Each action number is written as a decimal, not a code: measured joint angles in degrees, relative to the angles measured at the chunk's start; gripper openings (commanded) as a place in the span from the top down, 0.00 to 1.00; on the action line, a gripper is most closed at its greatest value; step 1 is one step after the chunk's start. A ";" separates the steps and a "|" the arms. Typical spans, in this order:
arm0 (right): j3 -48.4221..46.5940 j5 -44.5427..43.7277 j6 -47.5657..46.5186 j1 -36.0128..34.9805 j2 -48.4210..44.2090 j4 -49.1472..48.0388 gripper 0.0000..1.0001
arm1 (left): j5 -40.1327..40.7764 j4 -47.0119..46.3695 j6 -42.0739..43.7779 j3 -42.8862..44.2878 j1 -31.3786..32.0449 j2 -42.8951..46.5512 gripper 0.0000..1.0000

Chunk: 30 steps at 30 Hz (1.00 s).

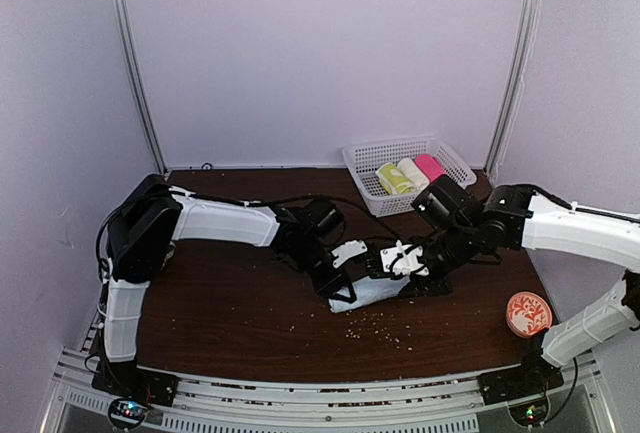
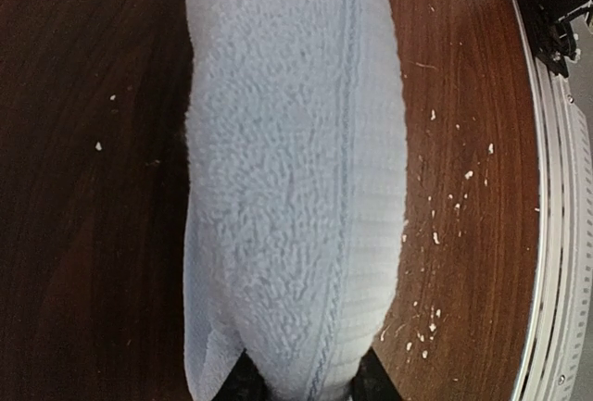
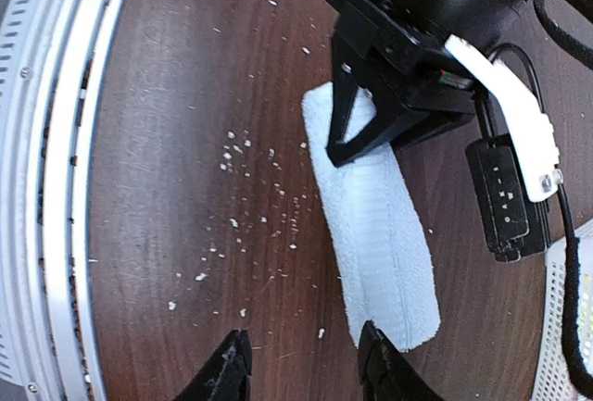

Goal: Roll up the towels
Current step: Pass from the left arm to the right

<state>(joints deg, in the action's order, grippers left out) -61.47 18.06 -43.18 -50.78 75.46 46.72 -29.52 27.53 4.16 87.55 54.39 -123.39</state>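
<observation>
Lying at the middle of the dark wooden surface [image 1: 230, 303], the folded pale blue terry towel [image 1: 378, 293] is being pinched at one end by the left hand [image 2: 301, 384] (fingertips [image 2: 243, 384] closed on the cloth). The right hand [image 3: 306, 369] is hovering just beside the other end, fingers [image 3: 227, 369] apart, gripping nothing.

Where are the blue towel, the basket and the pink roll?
blue towel [image 3: 371, 225]: right wrist view, middle of the cloth.
basket [image 1: 390, 150]: top view, its back wall.
pink roll [image 1: 431, 166]: top view, its middle.
</observation>
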 measured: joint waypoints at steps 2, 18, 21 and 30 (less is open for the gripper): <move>0.74 -3.54 0.39 -0.33 0.68 -1.53 0.53 | -0.94 0.02 -0.22 0.00 -0.22 -0.11 0.84; 4.48 -12.24 0.92 -3.74 7.91 -12.50 0.35 | -6.82 1.75 -0.24 0.04 -1.03 -0.94 0.85; 4.76 -13.07 -0.02 -4.17 11.02 -13.81 0.30 | -6.84 1.97 -0.24 0.22 -1.05 -1.05 0.85; 3.52 -16.31 -2.38 -4.52 19.34 -18.45 0.28 | -6.80 2.23 -0.31 0.44 -1.18 -1.11 0.81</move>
<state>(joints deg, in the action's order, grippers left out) -57.95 1.76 -45.56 -55.31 94.80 28.27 -36.32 29.76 3.86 87.99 53.21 -124.51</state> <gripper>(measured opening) 0.764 0.216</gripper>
